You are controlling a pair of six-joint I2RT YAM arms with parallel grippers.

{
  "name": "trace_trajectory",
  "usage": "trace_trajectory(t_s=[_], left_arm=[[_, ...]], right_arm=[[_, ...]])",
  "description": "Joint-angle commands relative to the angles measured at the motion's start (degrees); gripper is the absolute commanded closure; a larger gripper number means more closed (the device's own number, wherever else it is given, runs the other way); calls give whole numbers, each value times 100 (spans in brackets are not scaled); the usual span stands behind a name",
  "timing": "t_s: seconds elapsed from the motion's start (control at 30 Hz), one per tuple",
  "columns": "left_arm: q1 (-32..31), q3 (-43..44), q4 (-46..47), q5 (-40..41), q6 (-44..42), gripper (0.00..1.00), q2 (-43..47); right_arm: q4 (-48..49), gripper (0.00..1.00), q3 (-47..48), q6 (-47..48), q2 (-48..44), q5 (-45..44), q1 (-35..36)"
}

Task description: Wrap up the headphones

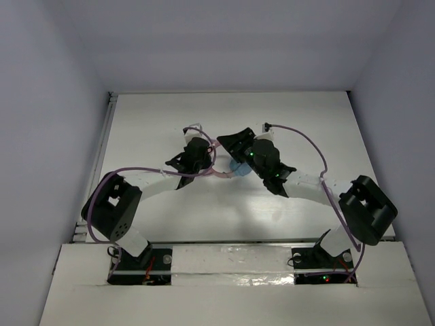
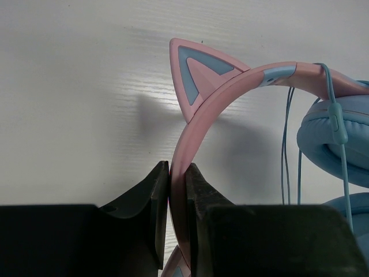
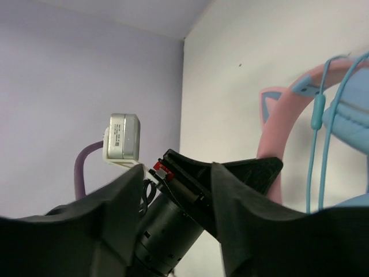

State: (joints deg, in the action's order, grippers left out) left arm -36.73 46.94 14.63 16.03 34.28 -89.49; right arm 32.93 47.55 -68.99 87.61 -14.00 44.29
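Left gripper (image 2: 177, 167) clamped tight on pink headband (image 2: 185, 147) of headphones (image 1: 238, 168) at centre of table (image 1: 204, 122), right gripper (image 3: 177, 170) spread empty beside blue cable (image 2: 286, 150); risk: thin band twisting or slipping out under any cable tug.

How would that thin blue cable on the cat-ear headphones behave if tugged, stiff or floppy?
Probably floppy: the cable crosses the pink headband and hangs in loose strands. Being so thin, it is likely light and could snag or slip easily.
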Motion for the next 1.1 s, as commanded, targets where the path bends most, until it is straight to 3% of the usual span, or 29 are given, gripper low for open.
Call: trace_trajectory(t_s=[0.0,0.03,0.07,0.1,0.27,0.33,0.63,0.97,1.0,1.03,1.07], left_arm=[[-1,395,409,-74,-9,100,125],[-1,447,409,-65,-79,100,125],[-1,491,391,-65,-123,100,108],[-1,553,339,-56,-150,100,90],[-1,939,295,84,-404,100,-200],[-1,1158,286,163,-536,100,-410],[52,2239,250,383,-1037,100,-1569],[52,2487,549,199,-1108,100,-2371],[52,2469,558,199,-1099,99,-2397],[52,2417,567,190,-1090,91,-2415],[52,2382,610,172,-1082,85,-2406]], right_arm=[[-67,48,202,534,-656,-664,9],[-58,54,124,666,-780,-892,9],[-41,75,88,781,-911,-998,9],[-58,82,53,1069,-1052,-1130,9],[-496,88,-35,1941,-2045,-1913,9],[-576,100,-149,2301,-2527,-2149,9],[-1385,100,-843,3348,-4093,-2590,9],[-2563,100,-1204,3524,-5386,-2581,9],[-2650,100,-1274,3524,-5430,-2590,9],[-2686,99,-1301,3515,-5474,-2625,9],[-2730,93,-1318,3498,-5526,-2652,9]])
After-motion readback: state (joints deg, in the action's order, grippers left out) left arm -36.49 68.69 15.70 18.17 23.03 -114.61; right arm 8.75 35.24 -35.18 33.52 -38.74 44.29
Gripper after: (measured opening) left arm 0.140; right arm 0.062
